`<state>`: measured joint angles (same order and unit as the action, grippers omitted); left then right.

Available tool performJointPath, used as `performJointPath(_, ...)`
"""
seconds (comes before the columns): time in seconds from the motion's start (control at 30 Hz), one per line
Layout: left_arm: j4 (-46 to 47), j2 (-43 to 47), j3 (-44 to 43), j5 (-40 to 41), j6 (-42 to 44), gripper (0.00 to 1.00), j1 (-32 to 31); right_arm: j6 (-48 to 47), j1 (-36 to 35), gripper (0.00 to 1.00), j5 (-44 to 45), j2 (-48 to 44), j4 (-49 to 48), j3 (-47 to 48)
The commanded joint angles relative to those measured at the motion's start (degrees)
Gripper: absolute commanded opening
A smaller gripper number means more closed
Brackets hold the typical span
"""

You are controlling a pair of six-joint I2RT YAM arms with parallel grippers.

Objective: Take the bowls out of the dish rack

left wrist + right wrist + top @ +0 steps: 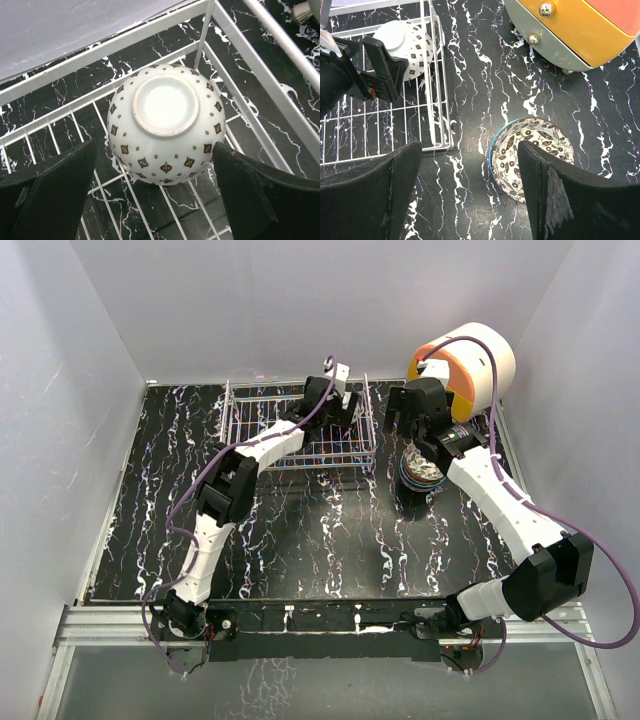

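Where the left pincer (155,147) hangs: fingers wide apart, gripping nothing, one on each side of an upturned white bowl (165,130) and not touching it.
Around that bowl: a corner of the dish rack (100,51), with rails close on two sides.
Right pincer (470,150): spread open and empty above the bench (470,65).
Beside it: an upright bowl stack (530,135) outside the rack — an orange-faced cylinder (580,30) stands beyond.

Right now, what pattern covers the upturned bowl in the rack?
Bowl: brown diamonds on white; left wrist view.
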<state>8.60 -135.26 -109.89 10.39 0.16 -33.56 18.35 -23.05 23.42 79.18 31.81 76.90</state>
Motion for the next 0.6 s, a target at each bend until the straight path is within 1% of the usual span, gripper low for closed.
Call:
performJointPath(0.0,2.5,0.4,-3.7,-1.1,0.2,0.97,-0.4,-0.3,0.8,0.80,-0.3,-1.0,-3.3,-0.3)
performJointPath(0.27,2.2,-2.7,-8.1,-0.9,-0.7,0.96,-0.5,-1.1,1.6,0.79,-1.0,-0.4,-3.7,-0.6)
performJointPath(0.4,0.4,-5.1,-11.3,-0.7,-2.0,0.91,-0.5,-1.7,1.7,0.78,-1.1,0.0,-3.6,-0.5)
performJointPath(0.57,1.2,-6.0,-11.7,-0.2,-2.6,0.85,-0.4,-2.2,2.0,0.77,-0.8,0.0,-3.6,-0.8)
